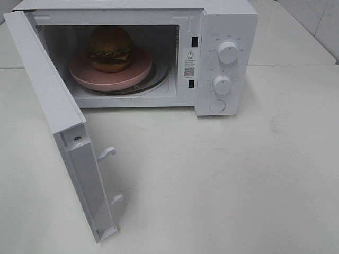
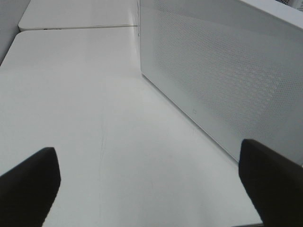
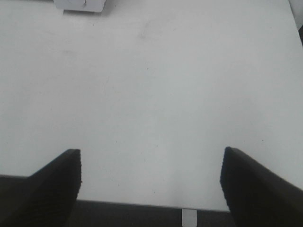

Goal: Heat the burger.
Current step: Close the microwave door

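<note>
The burger (image 1: 110, 48) sits on a round pink plate (image 1: 132, 76) inside the white microwave (image 1: 228, 21), on its glass turntable. The microwave door (image 1: 58, 111) hangs wide open toward the front left. No arm shows in the exterior high view. My left gripper (image 2: 149, 189) is open over bare table, with the door's perforated outer face (image 2: 222, 71) beside it. Over the table's near edge my right gripper (image 3: 151, 187) stands open, with nothing between its fingers.
Two white knobs (image 1: 228, 52) and a round button (image 1: 217, 106) sit on the microwave's right panel. Two latch hooks (image 1: 106, 153) stick out of the door's free edge. White table (image 1: 238, 174) spreads in front of and right of the microwave.
</note>
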